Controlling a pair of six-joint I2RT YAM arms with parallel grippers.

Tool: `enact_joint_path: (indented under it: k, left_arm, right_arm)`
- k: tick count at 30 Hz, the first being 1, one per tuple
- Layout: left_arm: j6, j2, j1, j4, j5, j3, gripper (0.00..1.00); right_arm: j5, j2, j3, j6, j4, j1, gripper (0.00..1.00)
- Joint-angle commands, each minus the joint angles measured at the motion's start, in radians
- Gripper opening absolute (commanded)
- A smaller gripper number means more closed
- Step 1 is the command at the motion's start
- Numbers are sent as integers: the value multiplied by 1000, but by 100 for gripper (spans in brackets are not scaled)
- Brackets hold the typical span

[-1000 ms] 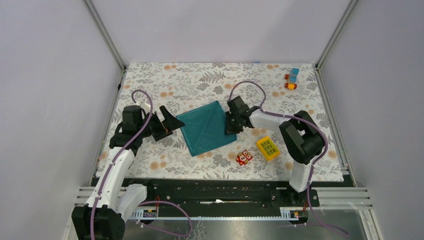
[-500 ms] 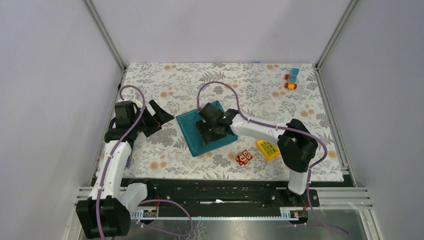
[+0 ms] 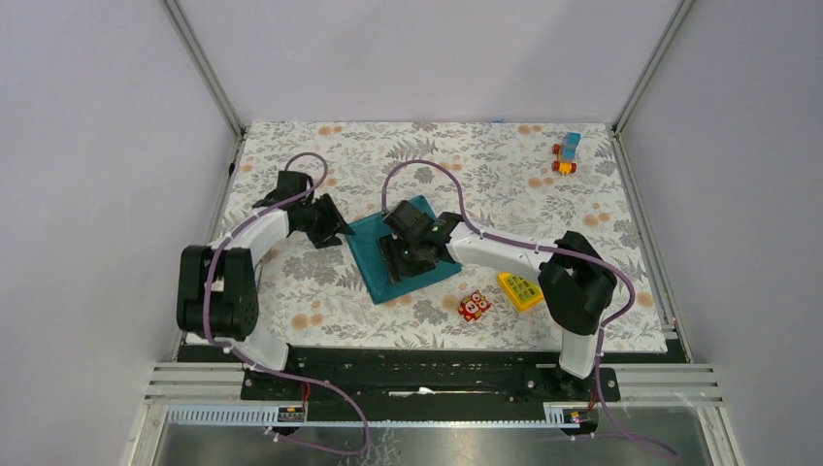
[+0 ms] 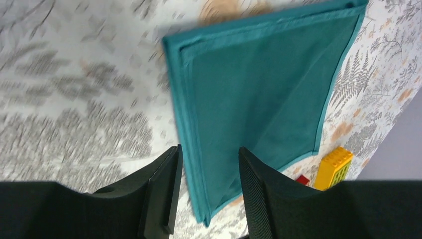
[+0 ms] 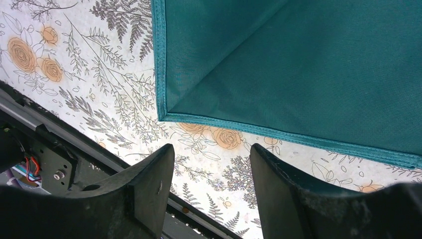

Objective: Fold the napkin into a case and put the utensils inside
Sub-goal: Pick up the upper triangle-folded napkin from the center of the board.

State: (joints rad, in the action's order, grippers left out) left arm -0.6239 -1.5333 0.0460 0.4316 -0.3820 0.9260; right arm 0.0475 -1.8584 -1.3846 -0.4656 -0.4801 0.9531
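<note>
The teal napkin (image 3: 369,257) lies folded flat on the flowered tablecloth, with a diagonal crease showing in the right wrist view (image 5: 298,64). My left gripper (image 3: 335,231) sits at its left edge. In the left wrist view the jaws (image 4: 209,169) stand apart, astride the napkin's (image 4: 263,89) layered hem without pressing it. My right gripper (image 3: 401,262) hovers over the napkin's near part. It is open (image 5: 211,154), with only tablecloth between its fingers, and the napkin's corner lies just beyond the tips. The utensils are out of view. No case shows.
A yellow gridded block (image 3: 520,288) and a small red owl toy (image 3: 474,306) lie right of the napkin. A small blue-and-orange toy (image 3: 568,153) sits at the back right. The table's black front rail (image 5: 45,144) runs in front of my right gripper.
My right gripper opened and moved left from the napkin's right edge to over its near middle. My left arm swung in to the napkin's left edge, and its jaws narrowed.
</note>
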Motion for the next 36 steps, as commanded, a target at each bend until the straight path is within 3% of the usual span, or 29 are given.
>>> enact_joint_path:
  k: [1, 9, 23, 30, 36]
  left_arm:
    - [35, -122, 36, -67, 46, 140, 50]
    - [71, -291, 43, -18, 98, 242, 42]
    - [103, -368, 37, 32, 165, 294, 40]
    - [108, -408, 27, 24, 144, 300, 33]
    - [112, -433, 10, 14, 114, 297, 32]
  right_arm:
    - [20, 21, -17, 2, 13, -3, 64]
    - [14, -47, -94, 31, 7, 22, 63]
    - [-12, -173, -220, 61, -46, 59, 61]
    - [-194, -303, -419, 109, -220, 151, 66]
    - [-308, -400, -528, 86, -318, 208, 52]
